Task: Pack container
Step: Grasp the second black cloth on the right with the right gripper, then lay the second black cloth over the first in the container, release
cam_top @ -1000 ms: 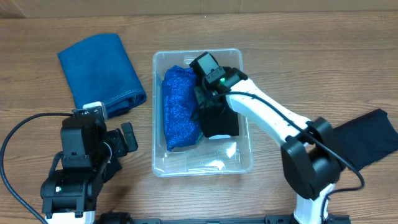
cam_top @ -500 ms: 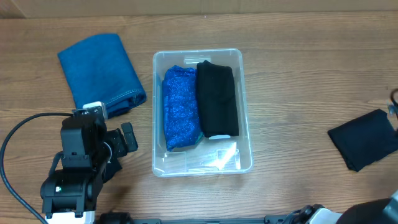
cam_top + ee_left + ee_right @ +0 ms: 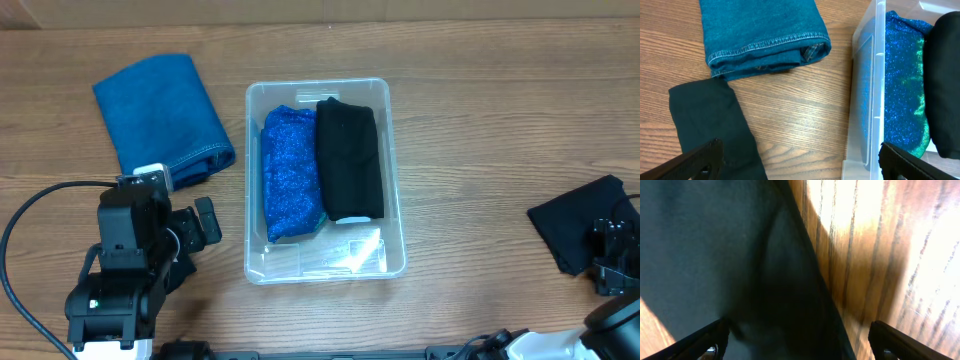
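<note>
wooden table carried the half-filled container well left of the right pincer, which hung released over a dark cloth, likely to pack it next; left pincer idled released too.

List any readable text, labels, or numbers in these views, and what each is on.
No legible text in any view.
White label on the container base: too small and blurred to read.
White tag on the left arm: no characters can be made out.
</note>
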### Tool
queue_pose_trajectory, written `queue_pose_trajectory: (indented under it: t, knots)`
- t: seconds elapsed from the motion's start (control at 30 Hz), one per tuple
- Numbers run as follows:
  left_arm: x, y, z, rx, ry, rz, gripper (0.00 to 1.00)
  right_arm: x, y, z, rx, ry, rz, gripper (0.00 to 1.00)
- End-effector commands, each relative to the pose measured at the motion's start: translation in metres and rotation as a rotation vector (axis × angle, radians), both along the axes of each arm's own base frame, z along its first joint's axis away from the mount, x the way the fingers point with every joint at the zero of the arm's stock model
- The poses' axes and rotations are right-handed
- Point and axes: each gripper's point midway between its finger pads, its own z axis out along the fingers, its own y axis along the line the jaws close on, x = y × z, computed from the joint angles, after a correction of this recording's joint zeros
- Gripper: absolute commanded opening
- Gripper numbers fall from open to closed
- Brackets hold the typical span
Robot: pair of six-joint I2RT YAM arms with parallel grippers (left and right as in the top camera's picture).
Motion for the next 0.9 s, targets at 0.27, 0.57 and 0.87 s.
queue_pose_trajectory:
  t: [0.27,0.57,0.87]
  knots:
    - [0.003,0.003,0.012,0.023,-0.032,-0.006,1.0,0.041,0.029,-0.021,0.132,-0.168,0.143,0.33]
    - [0.003,0.003,0.012,0.023,-0.033,-0.006,1.0,0.131,0.079,0.108,0.066,-0.615,0.586,0.04]
    - [0.003,0.003,0.012,0.023,-0.032,-0.006,1.0,0.122,0.332,0.296,-0.053,-0.913,1.46,0.04]
